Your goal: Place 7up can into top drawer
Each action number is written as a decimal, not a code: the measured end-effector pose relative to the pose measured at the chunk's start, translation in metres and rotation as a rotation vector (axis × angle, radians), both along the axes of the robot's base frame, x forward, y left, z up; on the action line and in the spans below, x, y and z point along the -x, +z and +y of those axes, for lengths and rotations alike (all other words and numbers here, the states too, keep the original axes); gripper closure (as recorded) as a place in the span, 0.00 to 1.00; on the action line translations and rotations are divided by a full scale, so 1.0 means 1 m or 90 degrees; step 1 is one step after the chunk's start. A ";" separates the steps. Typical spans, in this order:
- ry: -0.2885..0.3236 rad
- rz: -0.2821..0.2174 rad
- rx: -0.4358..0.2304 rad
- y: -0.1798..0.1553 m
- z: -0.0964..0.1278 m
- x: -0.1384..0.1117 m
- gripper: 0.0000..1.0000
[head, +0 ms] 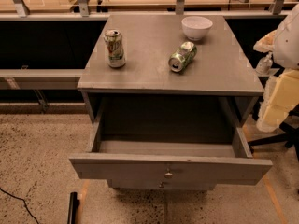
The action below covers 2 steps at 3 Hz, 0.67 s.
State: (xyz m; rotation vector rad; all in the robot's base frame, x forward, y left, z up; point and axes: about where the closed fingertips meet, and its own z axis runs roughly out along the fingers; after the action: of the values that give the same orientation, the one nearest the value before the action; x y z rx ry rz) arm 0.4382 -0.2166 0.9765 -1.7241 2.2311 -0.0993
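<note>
The 7up can (114,48), pale with green print, stands upright on the left part of the grey cabinet top (149,73). The top drawer (170,168) is pulled out toward me, and its floor (166,147) shows bare. A small round knob (168,174) sits on its front panel. My gripper (264,64) is at the right edge of the view, beside the cabinet's right side well above top height, on the white and cream arm (286,41). It is far from the 7up can and holds nothing that I can see.
A shinier green can (182,56) lies on its side right of centre on the top. A white bowl (196,27) stands at the back right. Shelving runs behind the cabinet. A black object (72,208) and a cable (18,204) lie on the speckled floor.
</note>
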 end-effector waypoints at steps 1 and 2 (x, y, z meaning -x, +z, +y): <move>0.002 -0.001 -0.004 0.000 0.001 -0.002 0.00; 0.038 -0.015 -0.083 -0.008 0.014 -0.041 0.00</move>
State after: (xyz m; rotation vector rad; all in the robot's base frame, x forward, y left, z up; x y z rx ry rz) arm 0.4787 -0.2026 0.9680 -1.7085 2.1174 0.0391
